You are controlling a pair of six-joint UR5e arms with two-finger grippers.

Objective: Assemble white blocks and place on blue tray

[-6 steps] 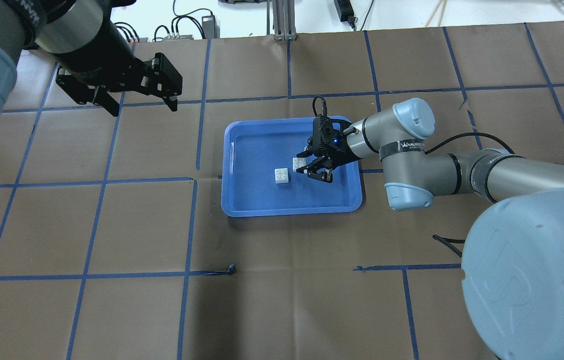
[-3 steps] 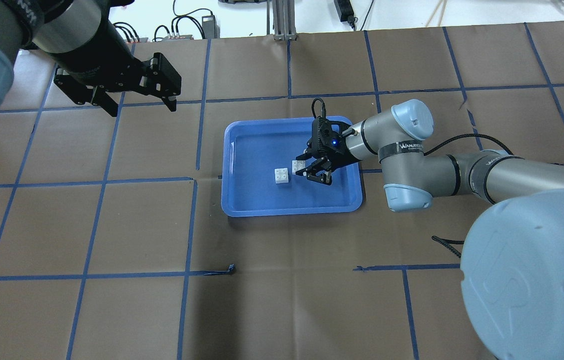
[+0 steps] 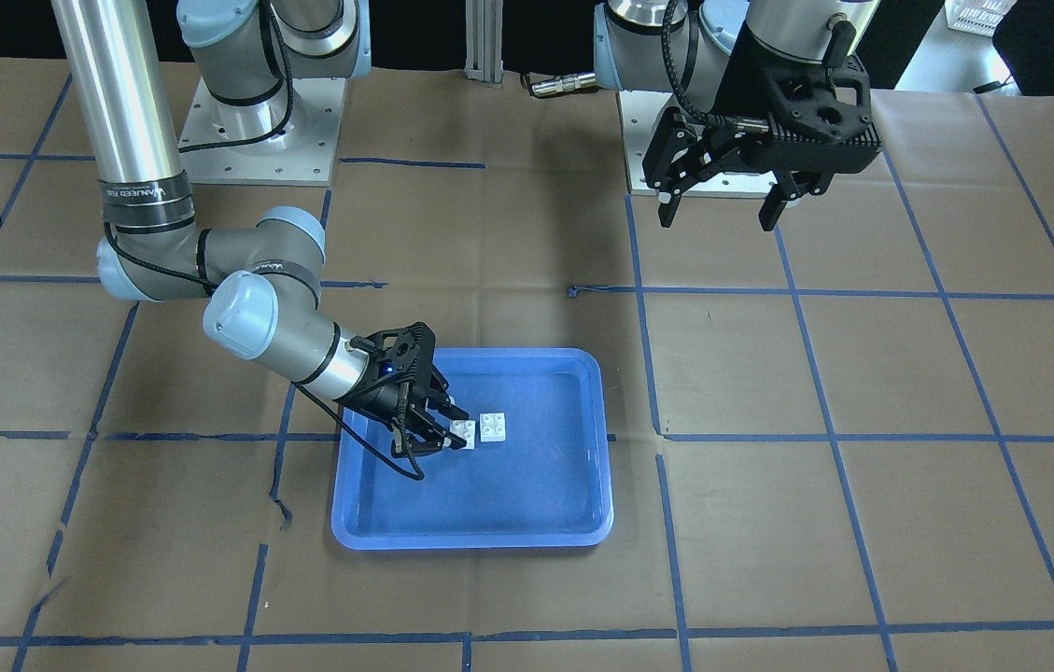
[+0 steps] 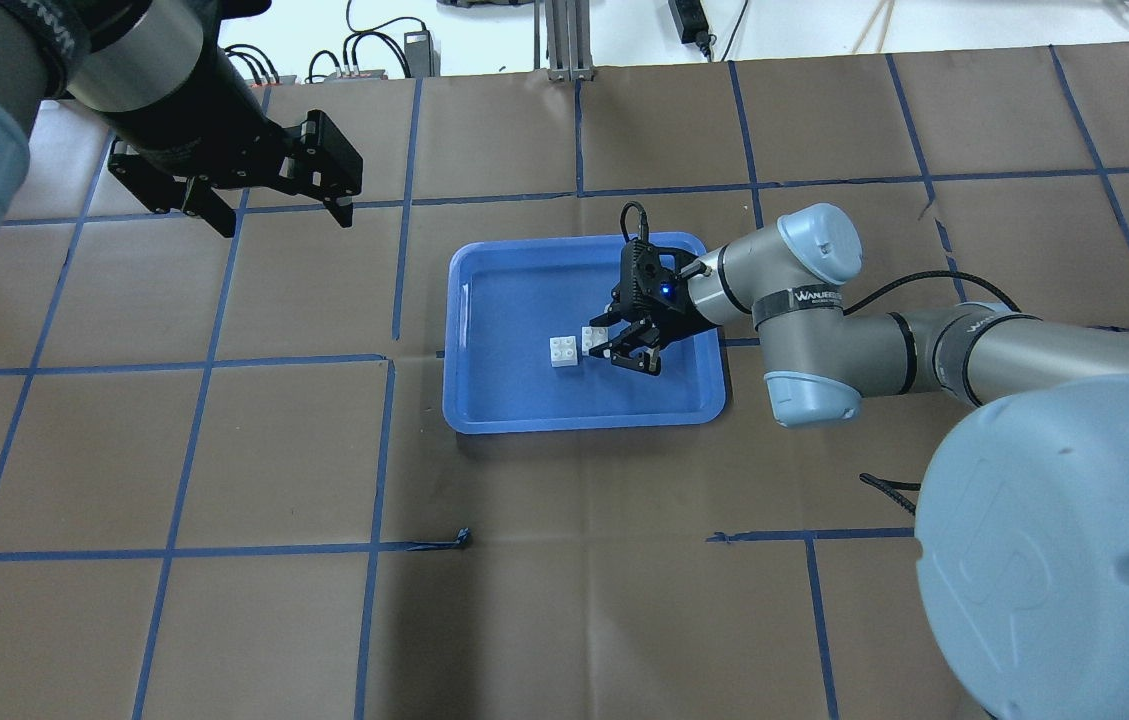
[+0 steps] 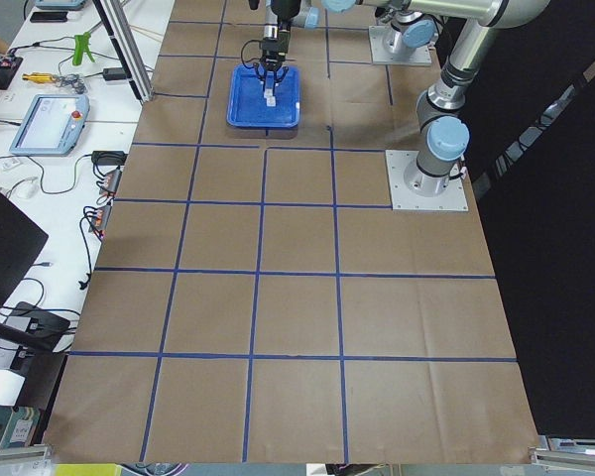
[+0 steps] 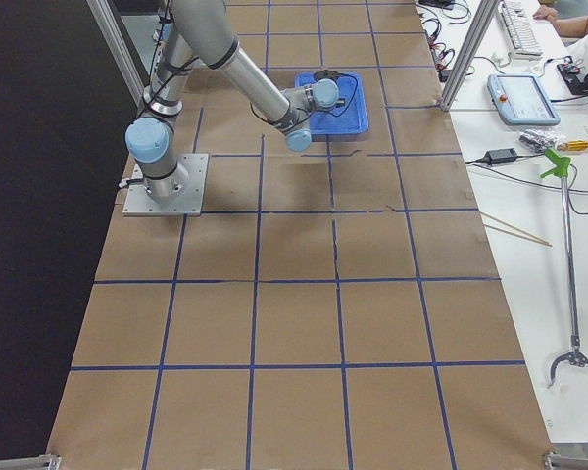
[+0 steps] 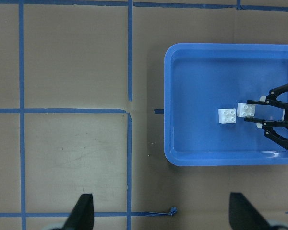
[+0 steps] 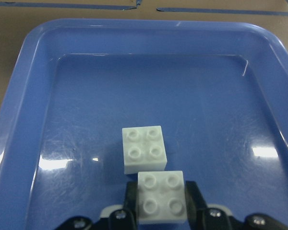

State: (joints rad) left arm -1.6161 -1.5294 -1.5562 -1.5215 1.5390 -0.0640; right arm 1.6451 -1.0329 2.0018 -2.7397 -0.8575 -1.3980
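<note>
The blue tray [image 4: 524, 300] lies mid-table. One white block [image 4: 565, 352] rests loose on its floor. My right gripper [image 4: 614, 345] is shut on the second white block [image 4: 594, 335] and holds it right beside the loose one. In the right wrist view the held block [image 8: 162, 196] sits between my fingers, just in front of the loose block [image 8: 144, 148]. I cannot tell whether the two blocks touch. My left gripper [image 4: 284, 220] is open and empty, high above the table, far left of the tray. The left wrist view shows both blocks [image 7: 227, 115] from above.
The table is covered in brown paper with a grid of blue tape lines [image 4: 394, 280]. Arm base plates [image 3: 256, 140] stand at the robot's side. A black cable [image 4: 899, 480] runs along my right arm.
My right gripper has moved a little left with its white block, closer to the loose block. My left gripper has barely shifted.
</note>
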